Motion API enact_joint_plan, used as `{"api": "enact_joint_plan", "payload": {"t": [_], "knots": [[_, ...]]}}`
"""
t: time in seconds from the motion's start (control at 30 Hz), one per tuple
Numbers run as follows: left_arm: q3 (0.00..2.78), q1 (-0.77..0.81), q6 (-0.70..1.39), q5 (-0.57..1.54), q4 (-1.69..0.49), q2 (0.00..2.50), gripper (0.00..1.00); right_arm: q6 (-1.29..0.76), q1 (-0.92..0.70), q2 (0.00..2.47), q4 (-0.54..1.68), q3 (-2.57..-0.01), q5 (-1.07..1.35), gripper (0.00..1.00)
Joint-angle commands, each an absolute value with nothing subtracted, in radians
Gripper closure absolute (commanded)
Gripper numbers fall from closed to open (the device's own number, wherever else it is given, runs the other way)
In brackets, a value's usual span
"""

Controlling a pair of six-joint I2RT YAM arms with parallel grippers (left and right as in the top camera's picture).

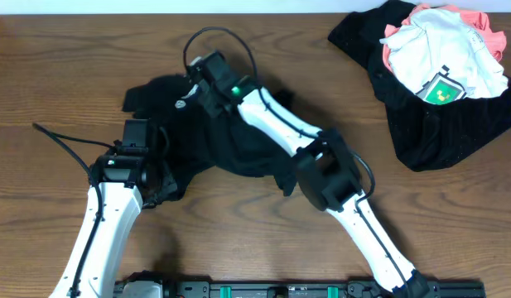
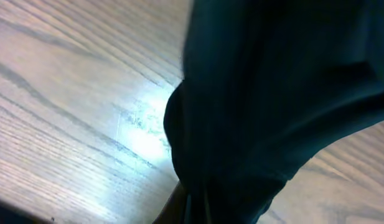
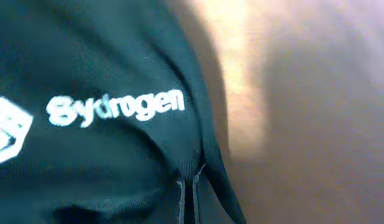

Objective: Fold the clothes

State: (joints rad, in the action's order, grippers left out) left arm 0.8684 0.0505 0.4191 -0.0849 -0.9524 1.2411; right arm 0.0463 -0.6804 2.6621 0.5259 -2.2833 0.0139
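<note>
On the tabletop (image 1: 56, 50), centre, a black shirt (image 1: 238, 149) lay crumpled, white lettering and a hexagon logo showing. Long axis ran far-left to near-right. Left fingers (image 1: 160, 178) and right fingers (image 1: 195, 91) each clamped on its fabric, toward its left end.

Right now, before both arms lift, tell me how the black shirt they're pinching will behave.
The black shirt will probably sag and drape: it lies crumpled in soft folds on the table. It's likely light, since the left gripper and right gripper each bunch it in a thin pinch. A fold could slip free.
</note>
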Motion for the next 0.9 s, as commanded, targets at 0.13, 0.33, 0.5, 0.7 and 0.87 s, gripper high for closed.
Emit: {"api": "enact_joint_plan", "payload": {"t": [0.13, 0.33, 0.5, 0.7, 0.87], "knots": [[0.875, 0.051, 0.444, -0.087, -1.035, 1.244, 0.94, -0.044, -0.498, 2.735, 0.490, -2.257, -0.091, 0.99], [0.875, 0.051, 0.451, -0.088, -1.065, 1.244, 0.94, -0.074, -0.440, 2.735, 0.422, -2.260, -0.024, 0.99], [0.875, 0.051, 0.451, -0.088, -1.029, 1.244, 0.94, -0.069, -0.440, 2.734, 0.416, -2.333, -0.019, 0.99], [0.908, 0.051, 0.450, -0.102, -1.025, 1.243, 0.71, -0.074, -0.430, 2.734, 0.575, -2.635, -0.018, 0.76], [0.975, 0.051, 0.442, -0.125, -0.996, 1.243, 0.51, -0.050, -0.430, 2.733, 0.862, -2.902, -0.019, 0.18]]}}
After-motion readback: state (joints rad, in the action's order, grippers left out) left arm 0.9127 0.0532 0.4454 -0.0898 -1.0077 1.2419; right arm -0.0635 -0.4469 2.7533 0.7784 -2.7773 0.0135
